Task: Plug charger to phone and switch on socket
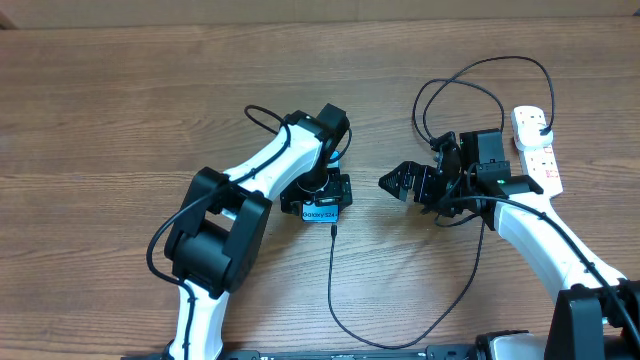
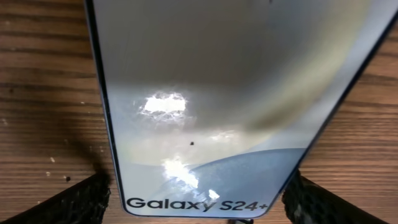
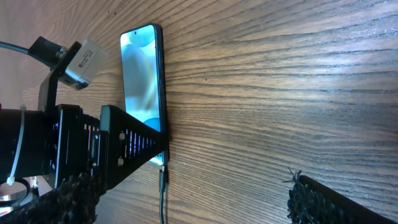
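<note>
Nearest the robot, the charger loops along the table's front edge, and its connector tip reaches up to the near end of the phone; whether it is seated cannot be told. The phone lies flat, screen up, under the left gripper, whose fingers straddle its "Galaxy S24+" end, though whether they pinch its edges cannot be told. To the right, the right gripper hangs spread wide and empty. Beyond it at the far right lies the socket, with the cable's black plug at its far end.
</note>
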Available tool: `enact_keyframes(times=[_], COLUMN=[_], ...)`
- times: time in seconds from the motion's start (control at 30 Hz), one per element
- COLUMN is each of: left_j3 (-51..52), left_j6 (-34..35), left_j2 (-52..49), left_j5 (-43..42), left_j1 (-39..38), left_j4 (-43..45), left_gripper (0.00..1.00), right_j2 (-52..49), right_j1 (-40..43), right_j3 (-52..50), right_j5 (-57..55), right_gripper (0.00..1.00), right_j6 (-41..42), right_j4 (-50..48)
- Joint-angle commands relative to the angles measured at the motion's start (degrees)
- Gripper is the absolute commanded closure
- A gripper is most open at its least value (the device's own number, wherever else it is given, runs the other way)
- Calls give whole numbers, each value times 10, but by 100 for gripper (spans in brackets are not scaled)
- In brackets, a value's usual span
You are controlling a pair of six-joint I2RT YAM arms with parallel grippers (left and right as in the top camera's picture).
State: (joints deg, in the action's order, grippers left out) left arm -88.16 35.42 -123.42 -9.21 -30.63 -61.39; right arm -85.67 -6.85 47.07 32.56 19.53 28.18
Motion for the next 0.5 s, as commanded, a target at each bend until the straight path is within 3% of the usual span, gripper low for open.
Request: enact_keyframes(times=[0.0, 0.27, 0.47], left_j3=[-5, -148, -161], left_j6=[-24, -32, -33], left_j2=[-48, -21, -21], left_j5=[43, 61, 62], left_j1=[14, 21, 21], left_j4=[-19, -101, -93], left_gripper=[6, 0, 0], right_j2=[1, 1, 1], right_j1=[-3, -3, -3], right_j3=[-5, -5, -5], right_j5=[-5, -5, -5], right_gripper=[0, 0, 0], right_j6=[0, 0, 0], right_j4=[-1, -4, -5])
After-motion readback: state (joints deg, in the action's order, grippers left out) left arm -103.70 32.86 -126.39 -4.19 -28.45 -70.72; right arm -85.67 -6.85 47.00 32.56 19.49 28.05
